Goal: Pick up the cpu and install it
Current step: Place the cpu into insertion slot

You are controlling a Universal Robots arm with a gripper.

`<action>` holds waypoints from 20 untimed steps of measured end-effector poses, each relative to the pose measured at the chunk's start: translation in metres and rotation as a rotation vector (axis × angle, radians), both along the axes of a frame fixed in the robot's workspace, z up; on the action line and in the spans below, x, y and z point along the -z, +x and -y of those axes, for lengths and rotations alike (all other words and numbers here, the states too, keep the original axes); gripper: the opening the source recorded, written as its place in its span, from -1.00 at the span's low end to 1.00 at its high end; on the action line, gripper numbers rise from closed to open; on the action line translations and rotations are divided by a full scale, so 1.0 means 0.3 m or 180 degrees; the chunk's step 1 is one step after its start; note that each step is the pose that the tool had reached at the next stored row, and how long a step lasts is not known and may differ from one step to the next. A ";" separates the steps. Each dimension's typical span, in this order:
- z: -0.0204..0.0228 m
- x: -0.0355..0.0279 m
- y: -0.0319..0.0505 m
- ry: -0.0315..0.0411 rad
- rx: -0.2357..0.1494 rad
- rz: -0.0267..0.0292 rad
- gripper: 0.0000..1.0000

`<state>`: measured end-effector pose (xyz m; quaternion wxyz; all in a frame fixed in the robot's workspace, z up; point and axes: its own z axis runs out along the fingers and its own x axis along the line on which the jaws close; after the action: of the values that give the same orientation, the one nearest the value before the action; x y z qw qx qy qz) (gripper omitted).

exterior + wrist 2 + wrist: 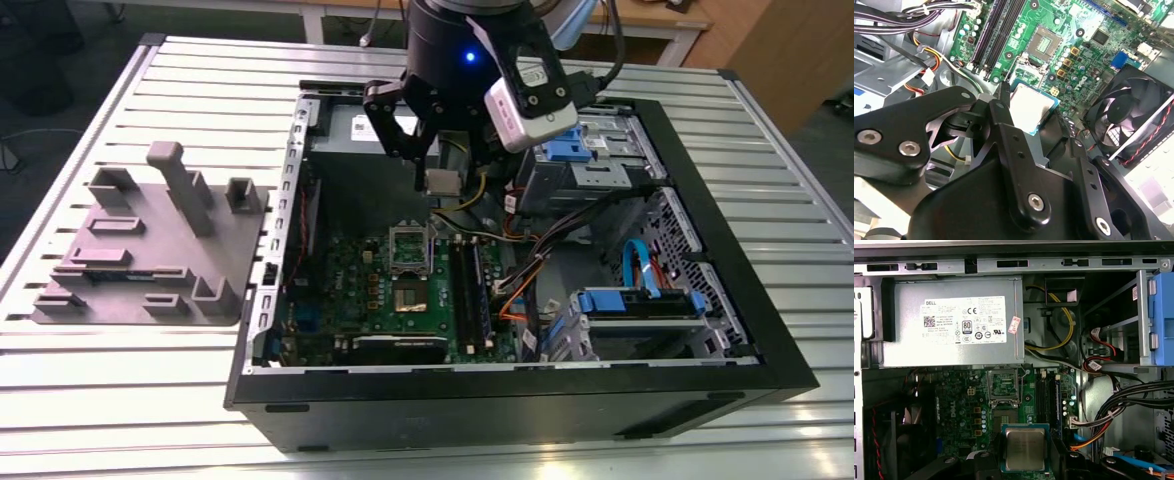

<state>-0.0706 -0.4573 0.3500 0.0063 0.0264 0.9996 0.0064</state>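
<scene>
Black gripper hangs over the open computer case, and its fingers are pinching the cpu by its sides. In both wrist views the cpu is a flat silver square with its shiny top facing up. It is up in the air above the green motherboard and does not touch it.

So the picking up looks done. The putting in is not done yet. The socket on the board looks empty, and its metal frame is flipped open beside it. The chip is near the socket but not down in it.

The socket sits in a tight spot. The memory slots run just beside it on one side. The black fan is close on the other side. The big grey power supply is near the open frame. A bunch of cables lies past the memory slots. Right above the socket the way looks open, with nothing hanging across it. The case walls stand well apart from the arm.
</scene>
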 end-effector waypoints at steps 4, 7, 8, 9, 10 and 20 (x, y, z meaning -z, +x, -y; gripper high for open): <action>0.000 0.001 0.000 0.0000 0.0000 0.0000 -0.05; 0.000 0.002 0.000 0.0000 0.0000 0.0000 -0.05; 0.000 0.002 0.000 0.0000 0.0000 0.0000 -0.05; 0.000 0.003 0.000 0.0001 0.0000 0.0000 -0.05; 0.001 0.004 0.000 0.0001 0.0000 0.0000 -0.05; 0.016 0.022 -0.001 0.0000 -0.0179 -0.0003 -0.05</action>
<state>-0.0708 -0.4620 0.3435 0.0057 -0.0016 1.0000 0.0066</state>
